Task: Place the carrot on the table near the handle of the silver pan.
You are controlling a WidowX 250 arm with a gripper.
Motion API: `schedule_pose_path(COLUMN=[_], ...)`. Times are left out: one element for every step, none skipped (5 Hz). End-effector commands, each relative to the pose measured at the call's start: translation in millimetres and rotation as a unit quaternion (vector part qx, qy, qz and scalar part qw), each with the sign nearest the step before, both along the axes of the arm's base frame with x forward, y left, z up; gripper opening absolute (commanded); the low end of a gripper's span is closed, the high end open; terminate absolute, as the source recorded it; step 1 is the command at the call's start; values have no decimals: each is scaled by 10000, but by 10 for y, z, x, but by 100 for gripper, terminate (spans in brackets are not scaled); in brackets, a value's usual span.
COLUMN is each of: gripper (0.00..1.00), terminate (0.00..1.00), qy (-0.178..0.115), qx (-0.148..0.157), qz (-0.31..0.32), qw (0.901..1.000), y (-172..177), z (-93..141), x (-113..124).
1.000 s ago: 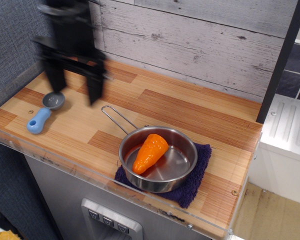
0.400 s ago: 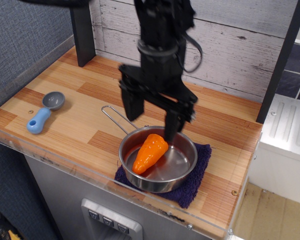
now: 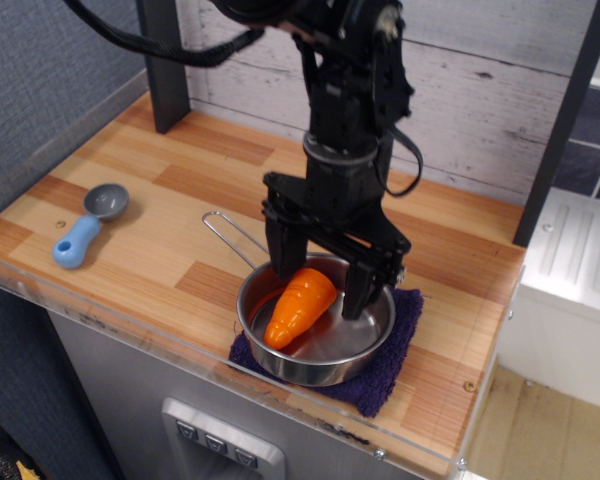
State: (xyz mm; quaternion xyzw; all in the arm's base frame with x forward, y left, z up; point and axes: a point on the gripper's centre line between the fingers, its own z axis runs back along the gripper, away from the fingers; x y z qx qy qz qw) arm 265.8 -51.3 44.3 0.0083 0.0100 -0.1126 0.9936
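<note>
Gripper: the black gripper (image 3: 320,278) hung over the silver pan (image 3: 317,320), fingers pointing down and spread apart, closed on nothing.
Fingers: one finger (image 3: 283,252) stood at the pan's rim on the handle side; the other (image 3: 358,286) reached down inside the pan.
Carrot: the orange carrot (image 3: 299,306) lay in the pan, tilted, its thick end up between the two fingers and its rounded tip sloping down toward the front, below the gripper.
Contact: the thick end sat just beside both fingers; whether either touched it could not be told.
Pan: directly under the gripper, resting on a dark purple cloth (image 3: 385,362) that showed past the pan's rim on the side away from the handle.
Handle: the thin wire loop handle (image 3: 234,237) stuck out from the pan's rim past the rim-side finger, lying low over the table (image 3: 160,230).
Table near handle: bare wooden planks beside the loop, off to the side of the gripper.
Scoop: a blue-handled scoop with a grey bowl (image 3: 88,226) lay well apart from the gripper, beyond the handle, toward the table's far end.
</note>
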Motion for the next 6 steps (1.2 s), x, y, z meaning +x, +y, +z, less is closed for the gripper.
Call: schedule_pose_path(gripper=[100, 0, 0, 0, 0, 0], terminate=[0, 0, 0, 0, 0, 0], qy=[127, 65, -239, -565, -691, -580], qx=[100, 113, -68, -127, 18, 24], qz=[-204, -325, -509, -213, 421, 819], qw=[9997, 9994, 9984, 9981, 9967, 9949], y=[-32, -57, -18, 316, 834, 1350], z=[-178, -116, 212, 497, 562, 405], x=[-116, -114, 8, 207, 401, 552])
